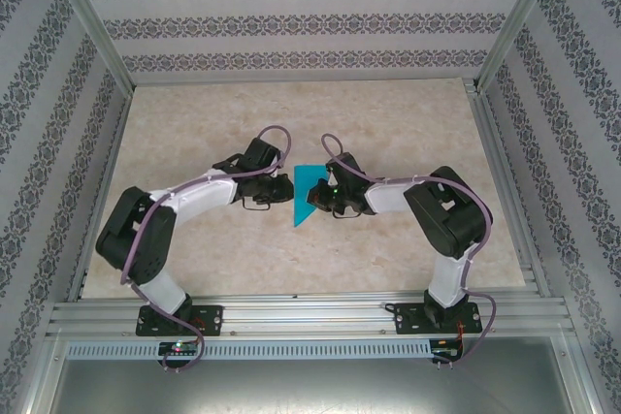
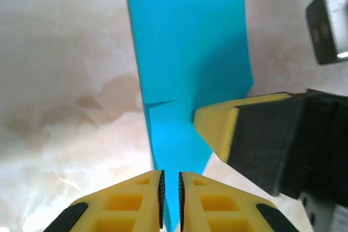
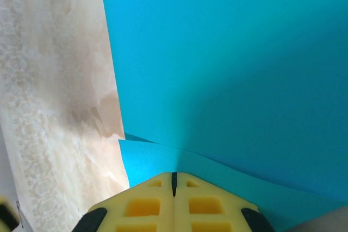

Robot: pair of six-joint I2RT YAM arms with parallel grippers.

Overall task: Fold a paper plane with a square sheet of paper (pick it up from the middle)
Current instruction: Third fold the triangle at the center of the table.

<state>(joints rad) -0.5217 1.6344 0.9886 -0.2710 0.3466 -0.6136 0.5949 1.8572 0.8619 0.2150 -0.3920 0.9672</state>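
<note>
Right gripper (image 2: 206,123) on teal paper (image 2: 185,42), marble table (image 2: 65,80)

White arms (image 1: 199,196), black joints (image 1: 131,230); purple cables (image 1: 275,131); yellow claw (image 2: 171,196) fingers (image 2: 125,202), black ribbed pads (image 2: 161,199).

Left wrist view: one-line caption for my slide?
Left hand, fingers barely parted, straddles the near tip of the folded teal paper on the marble table; the right hand meets its side edge.

Lab booth: aluminium frame (image 1: 310,315), patterned panels (image 1: 310,7), marble-look table (image 1: 388,113).
</note>
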